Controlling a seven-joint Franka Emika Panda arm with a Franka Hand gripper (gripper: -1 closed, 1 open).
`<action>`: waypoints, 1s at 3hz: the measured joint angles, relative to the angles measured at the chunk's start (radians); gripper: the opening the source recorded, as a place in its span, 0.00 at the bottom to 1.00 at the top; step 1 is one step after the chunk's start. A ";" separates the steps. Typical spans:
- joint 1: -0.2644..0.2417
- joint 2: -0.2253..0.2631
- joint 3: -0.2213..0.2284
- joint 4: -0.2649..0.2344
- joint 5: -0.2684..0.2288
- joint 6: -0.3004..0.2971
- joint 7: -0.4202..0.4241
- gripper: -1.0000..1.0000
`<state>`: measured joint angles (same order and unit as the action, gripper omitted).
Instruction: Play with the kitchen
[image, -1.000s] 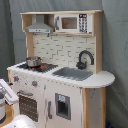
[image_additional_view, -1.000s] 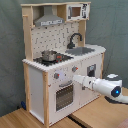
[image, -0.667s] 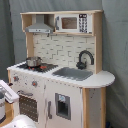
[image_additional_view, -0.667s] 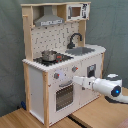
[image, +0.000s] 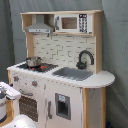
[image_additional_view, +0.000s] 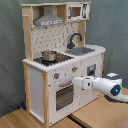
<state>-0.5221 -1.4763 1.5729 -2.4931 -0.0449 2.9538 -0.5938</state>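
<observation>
In the second exterior view my arm (image_additional_view: 107, 86) reaches in from the second exterior view's right, and its white front end (image_additional_view: 81, 82) is just at the front of the kitchen (image_additional_view: 60, 60), over the top edge of the oven door (image_additional_view: 65, 96) and below the knobs (image_additional_view: 56, 76). I cannot tell if my jaws are open or closed, or if they hold something, because they blend with the white panel behind them. Whether they touch the door I also cannot tell.

In the first exterior view only a white part of my arm (image: 7, 92) shows at the first exterior view's left edge, beside the oven door; the rest is cut off.

The kitchen stands on a wooden desk (image_additional_view: 95, 116) before a grey curtain (image_additional_view: 114, 25). On its top, a small metal pot (image_additional_view: 48, 55) sits on the stovetop (image_additional_view: 52, 59), and beside it is the grey sink (image_additional_view: 82, 50) with the black faucet (image_additional_view: 74, 39) behind. Higher up are the range hood (image_additional_view: 49, 20) and the microwave (image_additional_view: 75, 11).
</observation>
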 joint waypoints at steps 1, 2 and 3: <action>-0.005 0.000 -0.024 -0.020 0.000 0.003 -0.103 1.00; -0.032 0.000 -0.010 -0.093 0.001 0.066 -0.129 1.00; -0.113 0.000 0.005 -0.090 0.001 0.137 -0.130 1.00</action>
<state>-0.6349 -1.4763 1.5776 -2.5834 -0.0441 3.0911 -0.7237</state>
